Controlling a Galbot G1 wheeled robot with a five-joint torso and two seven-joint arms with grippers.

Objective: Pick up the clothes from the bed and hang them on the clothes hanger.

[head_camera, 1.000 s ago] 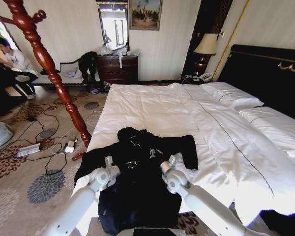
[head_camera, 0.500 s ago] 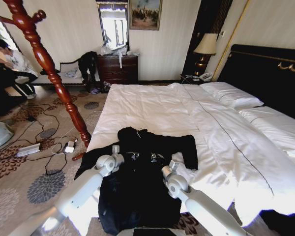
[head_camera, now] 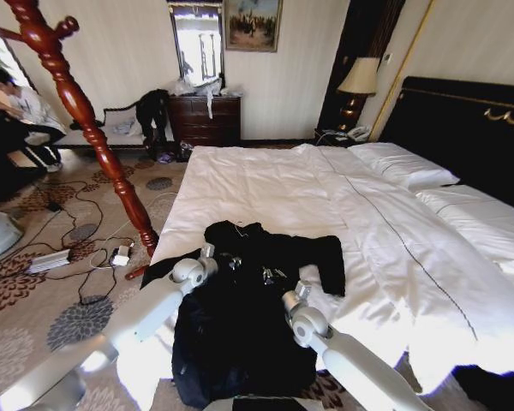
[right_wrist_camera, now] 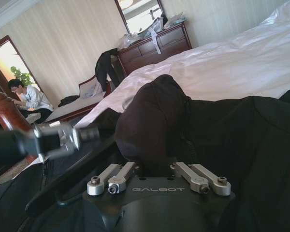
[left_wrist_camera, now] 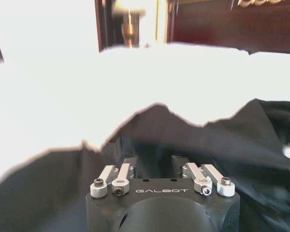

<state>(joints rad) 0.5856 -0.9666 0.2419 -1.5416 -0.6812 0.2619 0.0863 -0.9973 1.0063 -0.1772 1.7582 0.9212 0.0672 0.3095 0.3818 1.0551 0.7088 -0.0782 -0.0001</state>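
Observation:
The clothes, a long black coat [head_camera: 240, 330], lie spread on the near corner of the bed [head_camera: 274, 175], collar toward the far wall. The thin metal hook of the clothes hanger [head_camera: 237, 229] pokes out at the collar. A black bar of the clothes hanger [right_wrist_camera: 63, 191] lies across the cloth in the right wrist view. My left gripper [head_camera: 228, 259] hovers low over the coat's upper left part, fingers [left_wrist_camera: 135, 166] apart over dark cloth. My right gripper [head_camera: 271, 276] sits just beside it over the chest, open, facing the bunched collar [right_wrist_camera: 152, 116].
A tall red-brown wooden coat stand [head_camera: 94, 128] rises from the carpet left of the bed. Cables and a power strip [head_camera: 51, 259] lie on the floor near its foot. A dresser [head_camera: 206, 118] and bench stand at the far wall, a lamp [head_camera: 357, 81] by the black headboard [head_camera: 463, 128].
My left arm has stretched forward, carrying its gripper from the coat's waist up toward the collar. The right arm has barely shifted. The coat lies as before.

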